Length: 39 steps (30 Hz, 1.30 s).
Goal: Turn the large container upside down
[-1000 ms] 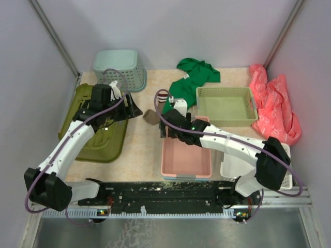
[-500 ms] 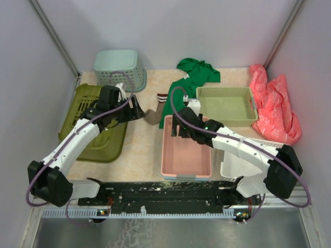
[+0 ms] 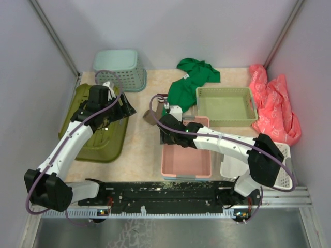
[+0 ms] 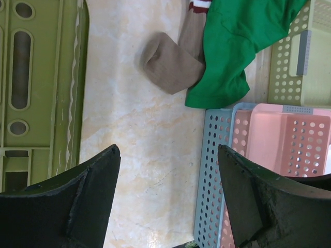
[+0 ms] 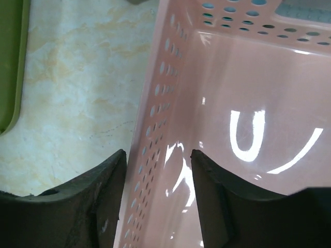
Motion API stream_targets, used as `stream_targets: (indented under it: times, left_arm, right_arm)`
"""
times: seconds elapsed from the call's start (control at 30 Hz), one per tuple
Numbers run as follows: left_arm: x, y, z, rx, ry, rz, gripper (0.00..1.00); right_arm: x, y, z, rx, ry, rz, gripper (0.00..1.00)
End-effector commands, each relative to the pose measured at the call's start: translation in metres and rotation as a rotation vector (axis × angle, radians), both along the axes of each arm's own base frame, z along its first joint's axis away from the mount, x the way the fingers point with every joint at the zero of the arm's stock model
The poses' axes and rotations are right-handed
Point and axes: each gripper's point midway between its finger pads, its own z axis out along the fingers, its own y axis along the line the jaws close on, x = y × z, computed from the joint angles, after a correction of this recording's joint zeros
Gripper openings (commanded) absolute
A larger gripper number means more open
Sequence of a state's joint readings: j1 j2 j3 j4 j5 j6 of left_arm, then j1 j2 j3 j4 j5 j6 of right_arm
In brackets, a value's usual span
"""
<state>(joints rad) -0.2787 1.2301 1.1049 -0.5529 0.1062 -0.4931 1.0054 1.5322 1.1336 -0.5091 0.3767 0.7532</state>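
Because the olive-green slotted basket (image 3: 95, 132) lies at the far left edge of the counter (image 3: 142, 150), a lift taken at only one long rim is judged likely to make it slide or jam there rather than turn cleanly. Its mouth faces down. The pink tray (image 3: 186, 164) could also be dragged or tipped, since its perforated side wall is straddled by the right pincer (image 5: 158, 155). That pincer's jaws are parted and nothing is gripped, and contact with the wall cannot be judged. The left pincer (image 4: 168, 155) is spread wide and empty over bare counter, just beside the basket's rim, so a closure made here would catch nothing.
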Motion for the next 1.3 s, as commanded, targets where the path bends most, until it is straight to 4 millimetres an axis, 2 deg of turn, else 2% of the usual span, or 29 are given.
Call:
stream_targets:
  times: [0.0,0.13,0.27,0.47,0.63,0.83,0.93,1.07,1.27]
  left_arm:
    - [-0.001,0.001,-0.001,-0.005,-0.009,-0.005,0.81]
    - [0.0,-0.001,-0.003,-0.005,-0.006,-0.012,0.81]
    - [0.0,-0.003,-0.004,-0.012,-0.003,-0.025,0.81]
    - [0.002,-0.008,-0.001,-0.027,-0.013,-0.048,0.81]
    - [0.005,-0.016,0.005,-0.055,-0.037,-0.087,0.81]
    - [0.005,-0.025,0.008,-0.084,-0.04,-0.137,0.81]
    - [0.004,-0.029,0.01,-0.095,-0.047,-0.157,0.81]
    - [0.002,-0.033,0.013,-0.103,-0.061,-0.199,0.81]
    - [-0.004,-0.037,0.007,-0.069,-0.048,-0.22,0.81]
  right_arm:
    - [0.004,0.013,0.008,0.033,-0.01,-0.001,0.47]
    - [0.004,0.011,0.007,0.017,-0.008,-0.003,0.25]
    - [0.008,0.002,0.03,0.015,-0.056,-0.018,0.01]
    - [0.011,-0.011,0.096,0.099,-0.179,-0.018,0.0]
    - [0.012,-0.027,0.161,0.204,-0.289,-0.044,0.0]
    - [0.014,-0.036,0.221,0.325,-0.391,-0.043,0.0]
    - [0.016,-0.039,0.241,0.358,-0.44,-0.047,0.0]
    - [0.023,-0.048,0.256,0.36,-0.49,-0.062,0.0]
    - [0.042,-0.091,0.274,0.4,-0.546,-0.105,0.0]
